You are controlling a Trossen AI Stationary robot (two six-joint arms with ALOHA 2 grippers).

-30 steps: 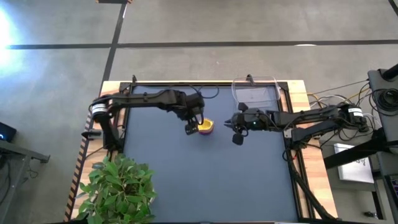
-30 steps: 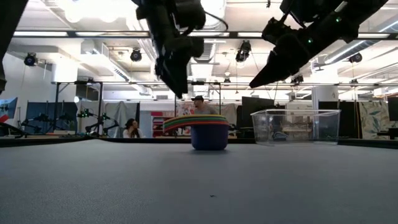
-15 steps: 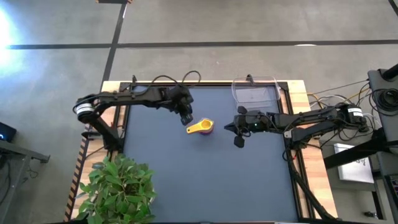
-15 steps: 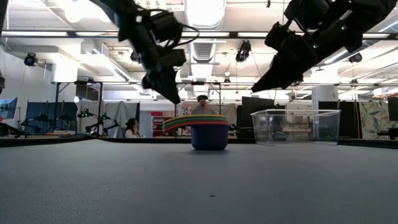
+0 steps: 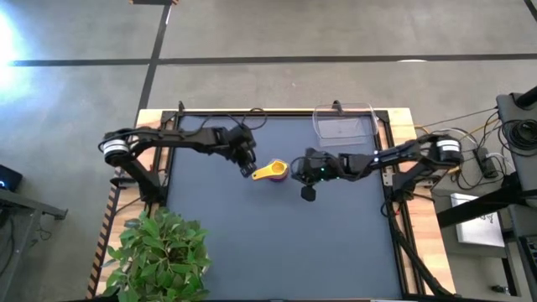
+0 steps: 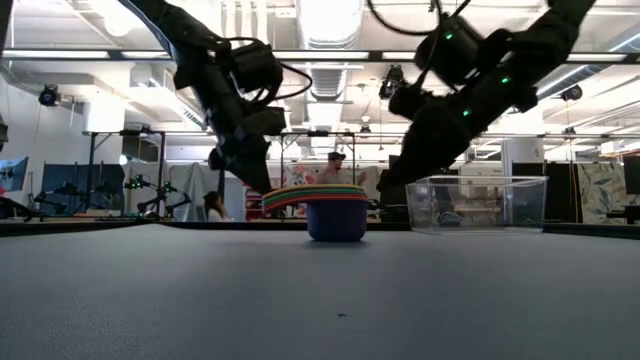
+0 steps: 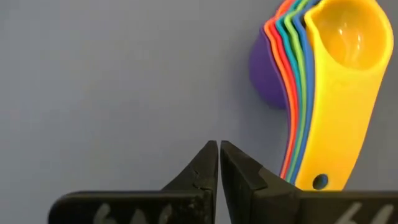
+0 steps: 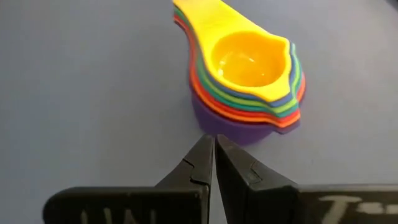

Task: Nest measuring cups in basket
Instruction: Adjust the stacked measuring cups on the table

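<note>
High view coverage shows the measuring cups [image 5: 272, 172] stacked into one nest on the dark tabletop [image 5: 277, 243], purple outermost and yellow on top, well apart from the basket [image 5: 342, 128], which stands empty at about 2 o'clock from them. The nesting therefore appears done, and the transfer into the basket is judged to remain. The left claw [image 5: 247, 169] is held just off the handle end, at 9 o'clock of the stack, its fingers pressed together and gripping nothing. The right claw [image 5: 295, 172] is placed close at 3 o'clock, likewise closed and empty, probably so that the bowl end can be taken. Compared with a second ago, the left claw has been drawn off the stack and the right claw brought nearer to it.
</note>
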